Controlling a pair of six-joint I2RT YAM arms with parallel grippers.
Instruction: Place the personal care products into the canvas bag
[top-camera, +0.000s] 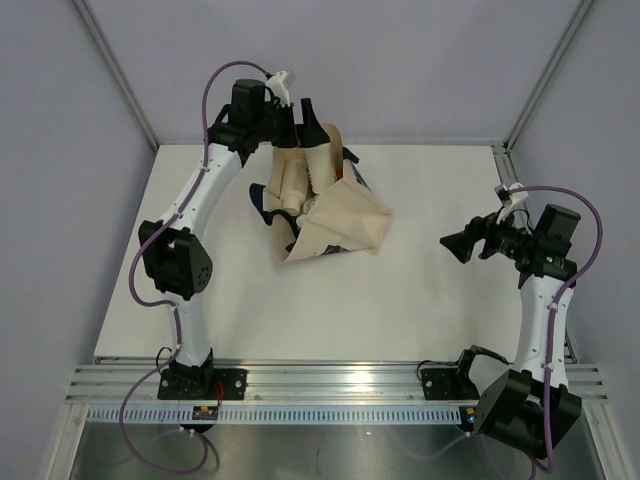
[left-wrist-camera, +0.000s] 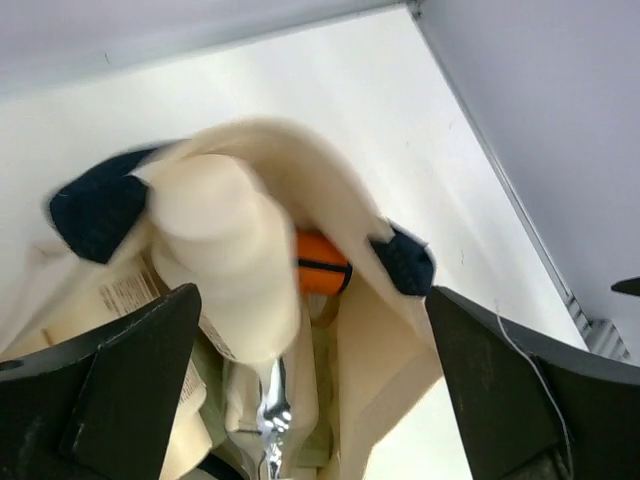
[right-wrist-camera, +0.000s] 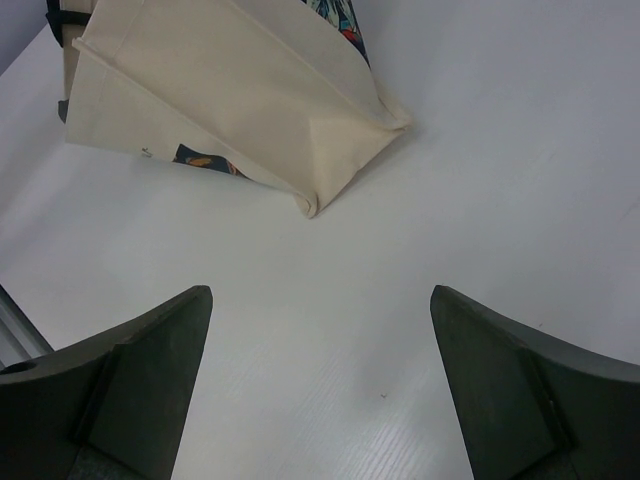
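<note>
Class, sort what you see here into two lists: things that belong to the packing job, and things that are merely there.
Belong to the job: canvas bag; cream-white bottle, orange bottle and silver bottle in its mouth; left gripper, open above them; right gripper, open, away from the bag.

Merely there: table; metal rail; purple cables.

White arm links (top-camera: 195, 195), black joints (top-camera: 175, 262), purple cables (top-camera: 206, 105)
</note>
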